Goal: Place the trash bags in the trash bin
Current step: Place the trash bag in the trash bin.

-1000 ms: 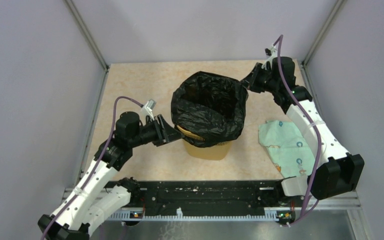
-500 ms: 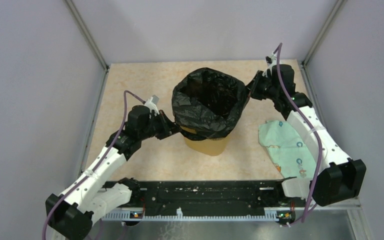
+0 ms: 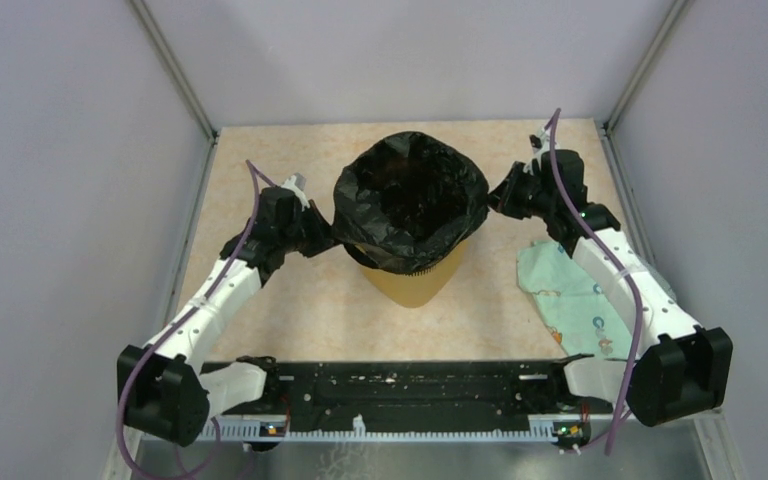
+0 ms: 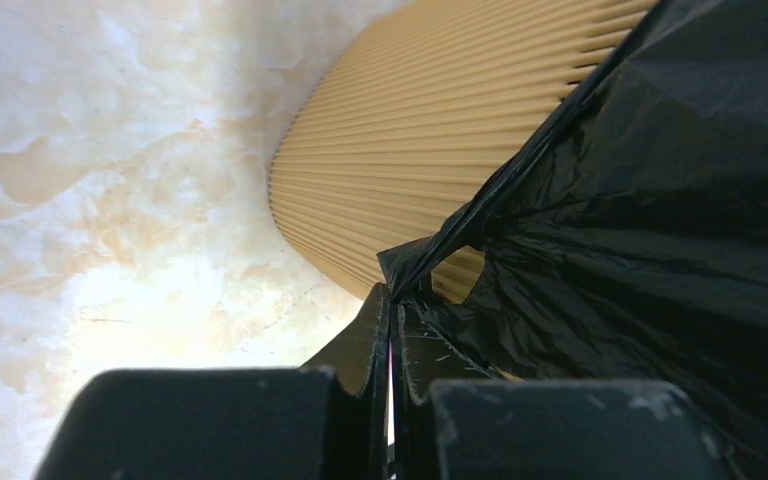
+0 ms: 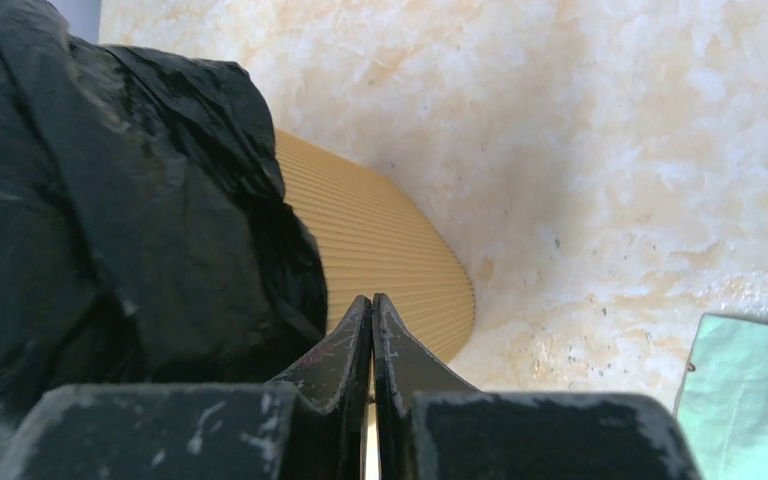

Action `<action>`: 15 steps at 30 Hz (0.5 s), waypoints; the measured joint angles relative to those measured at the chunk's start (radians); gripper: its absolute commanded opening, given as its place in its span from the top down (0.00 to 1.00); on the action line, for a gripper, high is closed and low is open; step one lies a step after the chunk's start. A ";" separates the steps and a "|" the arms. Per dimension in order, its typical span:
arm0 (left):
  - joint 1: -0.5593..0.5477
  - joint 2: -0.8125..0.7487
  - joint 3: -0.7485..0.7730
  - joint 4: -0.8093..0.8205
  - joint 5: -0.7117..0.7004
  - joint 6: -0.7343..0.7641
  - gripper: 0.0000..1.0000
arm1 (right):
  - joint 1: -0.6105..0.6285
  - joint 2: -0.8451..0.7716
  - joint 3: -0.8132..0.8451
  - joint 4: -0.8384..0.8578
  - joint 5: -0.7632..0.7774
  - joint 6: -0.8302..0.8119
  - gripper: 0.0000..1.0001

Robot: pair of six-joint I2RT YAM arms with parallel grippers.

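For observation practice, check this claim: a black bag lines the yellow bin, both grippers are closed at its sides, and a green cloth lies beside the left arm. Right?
No: the green cloth lies beside the right arm, not the left; the top view shows it. The black bag, yellow bin and closed left gripper and right gripper stand as stated.

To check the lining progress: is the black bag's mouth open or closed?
Open. From above the trash bag gapes wide, its dark inside visible, draped over the yellow trash bin.
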 measured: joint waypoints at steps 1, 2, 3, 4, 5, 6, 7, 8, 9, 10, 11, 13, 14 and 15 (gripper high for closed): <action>0.010 0.013 0.008 0.000 0.002 0.010 0.99 | 0.000 -0.004 -0.011 0.006 -0.002 0.002 1.00; 0.019 0.028 0.018 0.001 0.008 0.018 0.99 | 0.000 -0.007 -0.022 0.011 -0.004 0.005 1.00; 0.025 0.043 0.026 0.002 0.012 0.024 1.00 | 0.000 -0.009 -0.034 0.021 -0.010 0.007 1.00; 0.029 0.058 0.033 0.002 0.016 0.030 1.00 | 0.000 -0.012 -0.051 0.034 -0.017 0.011 1.00; 0.032 0.076 0.040 0.002 0.019 0.038 1.00 | 0.000 -0.015 -0.068 0.042 -0.023 0.015 1.00; 0.034 0.094 0.047 0.002 0.023 0.043 1.00 | 0.000 -0.016 -0.086 0.051 -0.028 0.020 1.00; 0.034 0.114 0.052 0.003 0.028 0.049 1.00 | 0.000 -0.018 -0.115 0.060 -0.036 0.026 1.00; 0.034 0.133 0.055 0.005 0.034 0.055 1.00 | 0.000 -0.018 -0.123 0.062 -0.038 0.027 1.00; 0.035 0.154 0.056 0.006 0.039 0.062 1.00 | 0.000 -0.018 -0.143 0.074 -0.043 0.033 1.00; 0.035 0.171 0.056 0.006 0.043 0.065 1.00 | 0.001 -0.019 -0.163 0.085 -0.046 0.036 1.00; 0.036 0.190 0.056 0.008 0.047 0.068 1.00 | 0.006 -0.020 -0.188 0.094 -0.048 0.042 1.00; 0.037 0.218 0.056 0.010 0.053 0.069 1.00 | 0.013 -0.023 -0.229 0.112 -0.048 0.049 1.00; 0.037 0.231 0.056 0.012 0.054 0.071 1.00 | 0.016 -0.024 -0.245 0.116 -0.048 0.052 1.00; 0.038 0.238 0.056 0.014 0.057 0.072 1.00 | 0.020 -0.025 -0.260 0.116 -0.047 0.054 1.00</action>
